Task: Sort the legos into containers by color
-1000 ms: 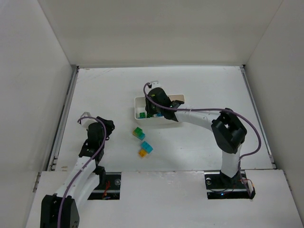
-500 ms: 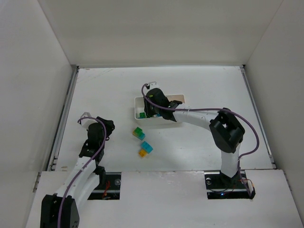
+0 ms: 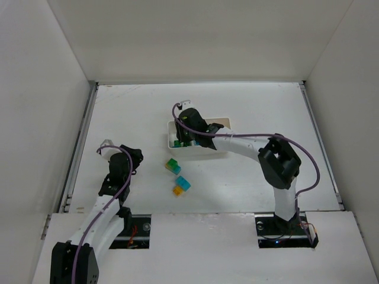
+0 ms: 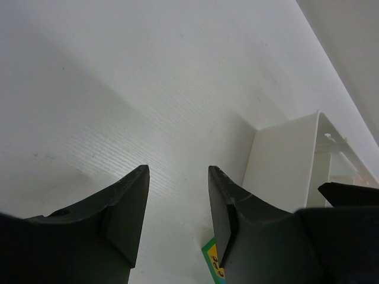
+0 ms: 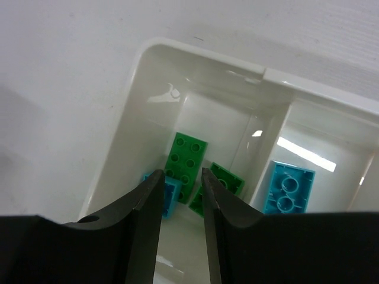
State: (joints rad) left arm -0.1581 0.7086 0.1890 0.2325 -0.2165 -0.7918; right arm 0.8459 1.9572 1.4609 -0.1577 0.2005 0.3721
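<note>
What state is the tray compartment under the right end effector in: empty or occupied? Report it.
Occupied. The compartment holds two green legos and one cyan-blue lego, all lying on its floor.

Your right arm (image 3: 249,144) reaches from the lower right of the overhead frame to just left of centre. Its right gripper (image 5: 180,177) points down, jaws a narrow gap apart with nothing between them. Your left arm (image 3: 105,204) sits folded at lower left, the left gripper (image 4: 177,177) parted and empty.
</note>
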